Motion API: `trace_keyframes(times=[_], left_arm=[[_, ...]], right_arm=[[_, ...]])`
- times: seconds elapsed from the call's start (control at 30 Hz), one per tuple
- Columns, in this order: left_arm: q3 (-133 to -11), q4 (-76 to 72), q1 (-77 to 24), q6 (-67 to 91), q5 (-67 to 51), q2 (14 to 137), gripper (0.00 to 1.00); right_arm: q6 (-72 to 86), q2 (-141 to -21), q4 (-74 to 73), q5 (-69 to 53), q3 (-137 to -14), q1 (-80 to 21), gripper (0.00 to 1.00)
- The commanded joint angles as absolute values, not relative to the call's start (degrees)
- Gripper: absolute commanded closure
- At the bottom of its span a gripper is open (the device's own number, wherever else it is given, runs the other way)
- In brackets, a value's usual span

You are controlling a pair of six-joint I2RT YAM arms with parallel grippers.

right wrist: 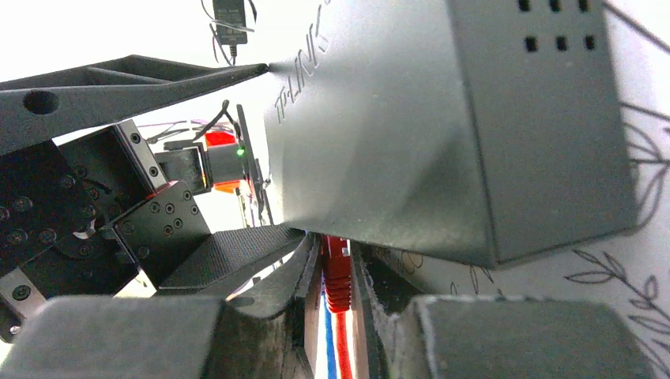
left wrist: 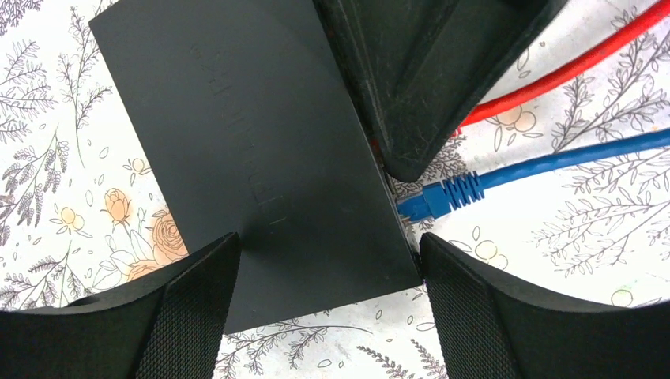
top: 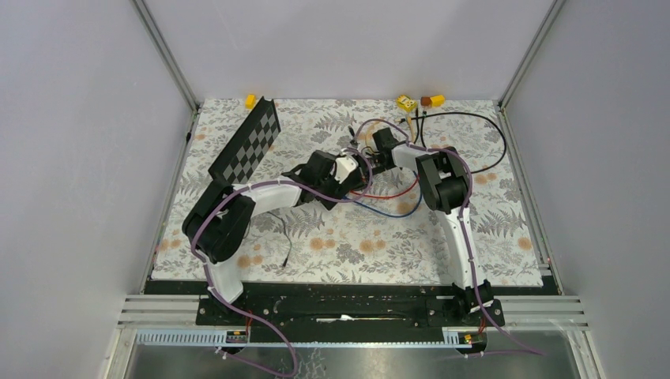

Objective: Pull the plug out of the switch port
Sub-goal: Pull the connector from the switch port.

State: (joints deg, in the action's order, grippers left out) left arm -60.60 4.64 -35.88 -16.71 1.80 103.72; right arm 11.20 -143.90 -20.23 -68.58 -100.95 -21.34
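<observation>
On floral mat point(top: 355, 237), L gripper point(left wrist: 328, 253) spread astride switch point(left wrist: 253, 158), prob. to brace it, while R gripper point(right wrist: 333, 264) pinches red plug point(right wrist: 340, 288) at port edge for straight pull-out; blue plug point(left wrist: 430, 201) seated.

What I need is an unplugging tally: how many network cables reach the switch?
2. The blue cable enters the switch edge, ungripped. The red cable enters beside it, its plug pinched by the right end effector. Others may be hidden.

Matt black plastic on the switch point(left wrist: 253, 158), smooth. Smooth, slightly shiny rubbery jackets on blue cable point(left wrist: 553, 162) and red cable point(left wrist: 569, 71). Coarse woven-textured black pads point(left wrist: 186, 316) on left gripper point(left wrist: 328, 253). Matt printed floral table cover point(left wrist: 553, 260).
</observation>
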Motion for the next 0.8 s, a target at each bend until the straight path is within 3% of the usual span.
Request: trace_keyframes(times=[0.0,0.2,0.43,0.53,0.77], left_arm=[[-62.77,5.96,-35.16,-13.09,6.11,105.85,0.18],[-62.86,6.85,-35.16,-10.5,5.25,106.67,0.22],[-62.32,6.96,-35.15,-10.68,4.29,106.63,0.24],[-62.23,7.03,-35.15,-10.79,4.4,106.63,0.24],[-62.19,6.94,-35.16,-10.51,5.17,106.78,0.25]], right_arm=[[15.34,-145.29,-9.2,-64.12,-93.93,-21.93,0.99],[20.86,-143.69,-0.73,-63.79,-88.65,-21.91,1.0],[1.1,-148.13,-27.18,-62.76,-103.35,-20.97,1.0],[-1.77,-149.42,-30.64,-62.84,-105.9,-20.7,1.0],[14.87,-143.94,-9.22,-63.01,-91.99,-20.74,1.0]])
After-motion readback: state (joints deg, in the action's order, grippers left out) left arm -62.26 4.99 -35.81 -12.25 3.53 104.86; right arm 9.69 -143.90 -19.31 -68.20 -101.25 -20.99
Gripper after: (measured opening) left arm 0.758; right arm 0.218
